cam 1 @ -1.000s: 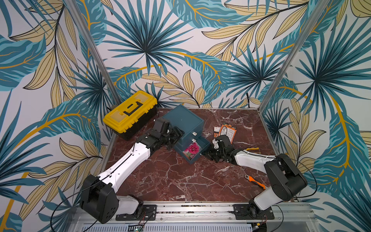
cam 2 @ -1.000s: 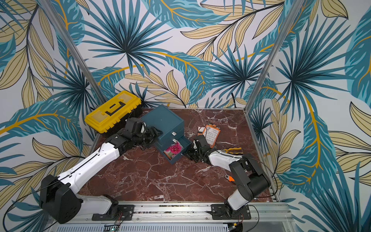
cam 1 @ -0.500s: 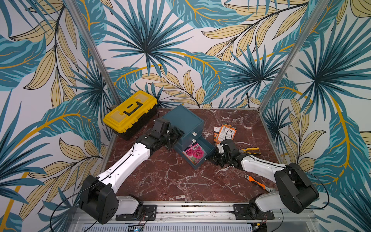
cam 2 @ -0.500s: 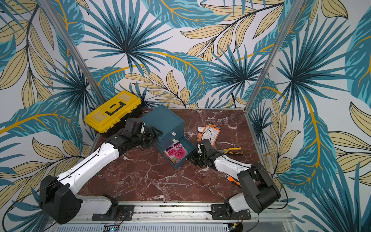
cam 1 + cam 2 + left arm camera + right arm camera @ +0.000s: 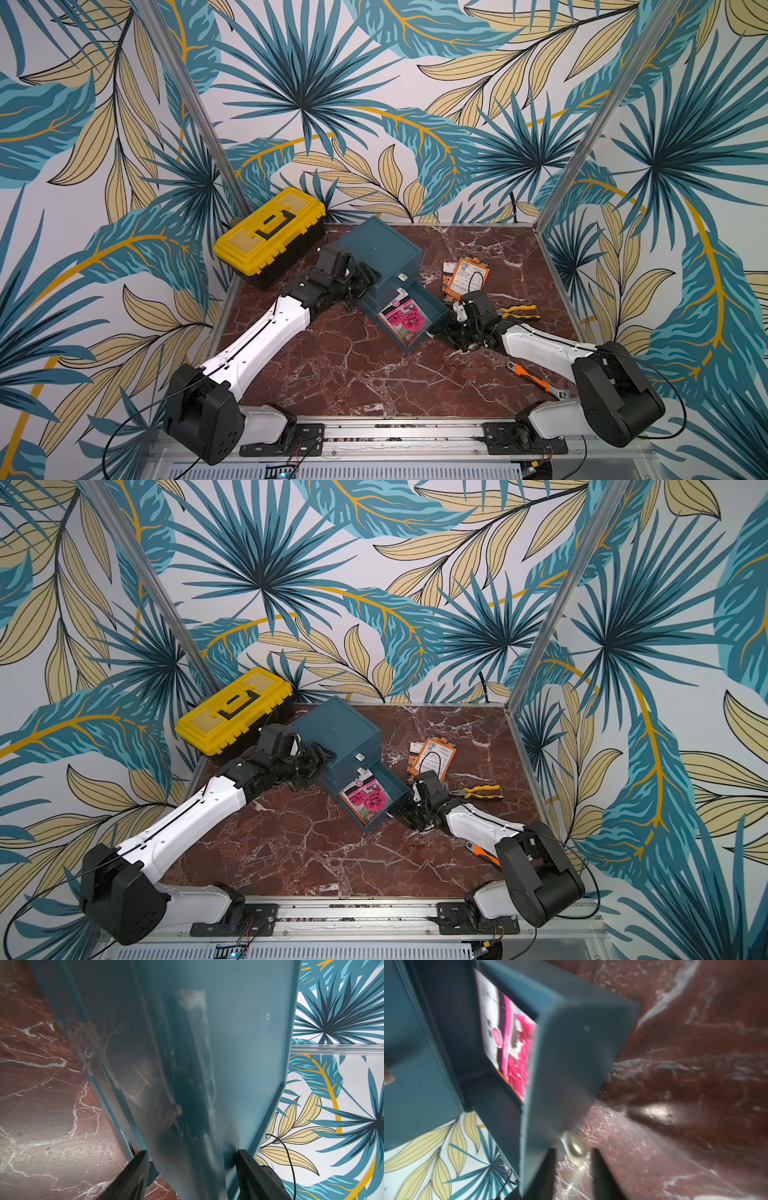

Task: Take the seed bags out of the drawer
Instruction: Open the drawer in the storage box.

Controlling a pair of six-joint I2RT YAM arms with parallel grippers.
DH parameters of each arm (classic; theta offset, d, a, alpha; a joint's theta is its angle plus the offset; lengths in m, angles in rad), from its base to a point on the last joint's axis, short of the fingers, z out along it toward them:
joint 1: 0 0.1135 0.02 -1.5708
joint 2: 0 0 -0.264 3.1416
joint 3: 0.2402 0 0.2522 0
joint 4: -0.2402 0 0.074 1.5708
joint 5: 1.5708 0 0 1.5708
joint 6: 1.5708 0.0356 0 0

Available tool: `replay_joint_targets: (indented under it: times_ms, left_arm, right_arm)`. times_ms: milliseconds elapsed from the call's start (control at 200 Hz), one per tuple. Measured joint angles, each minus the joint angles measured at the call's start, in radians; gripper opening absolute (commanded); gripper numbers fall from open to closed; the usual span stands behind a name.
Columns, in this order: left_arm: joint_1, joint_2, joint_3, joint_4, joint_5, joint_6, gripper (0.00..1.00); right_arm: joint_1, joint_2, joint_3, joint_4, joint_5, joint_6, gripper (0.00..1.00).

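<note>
table (image 5: 353, 374): red marble with white veins, under everything.
wrench (image 5: 534, 376): orange grip, lying flat by my right arm, closest thing to me.
right gripper (image 5: 574, 1167): down low at the drawer front, fingers (image 5: 550, 1167) spread with one on each side of the knob. there's a gap on both sides, so i'm gripping nothing.
knob (image 5: 575, 1147): small and silvery, sitting between my right fingers, untouched.
drawer (image 5: 432, 309): the bottom one, pulled well out of the cabinet and angled toward my right arm.
pink bag (image 5: 405, 320): there it is, lying flat inside the drawer, pink flowers face up, plain in both top views (image 5: 368, 802). my right wrist view is blurred, but the pink shows over the drawer wall (image 5: 517, 1049).
pliers (image 5: 517, 311): yellow handles, on the table just past my right wrist, apart from the drawer.
left gripper (image 5: 193, 1167): clamped on the cabinet's left side, a finger against each face. which edge exactly, i cannot tell.
cabinet (image 5: 378, 249): teal, standing at an angle, upper drawer shut.
orange bags (image 5: 467, 278): already out, overlapping on the table to the right of the cabinet, print side up, beyond my right gripper.
toolbox (image 5: 270, 232): yellow lid, black base, lid down, in the far left corner beyond my left gripper.
</note>
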Motion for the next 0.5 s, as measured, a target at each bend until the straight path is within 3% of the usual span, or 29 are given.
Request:
replay_joint_targets:
  times_ms: [130,265,501]
  left_arm:
    - [0.000,0.000,-0.001,0.001,0.000,-0.001,0.70]
    - [0.000,0.000,-0.005,0.008,0.000,-0.008,0.70]
    - [0.000,0.000,-0.009,0.015,0.001,-0.008,0.70]
  right_arm:
    - [0.000,-0.070,0.003,-0.090,0.035,-0.047,0.57]
    - [0.000,-0.170,0.036,-0.225,0.090,-0.138,0.58]
    - [0.000,-0.153,0.282,-0.390,0.107,-0.402,0.58]
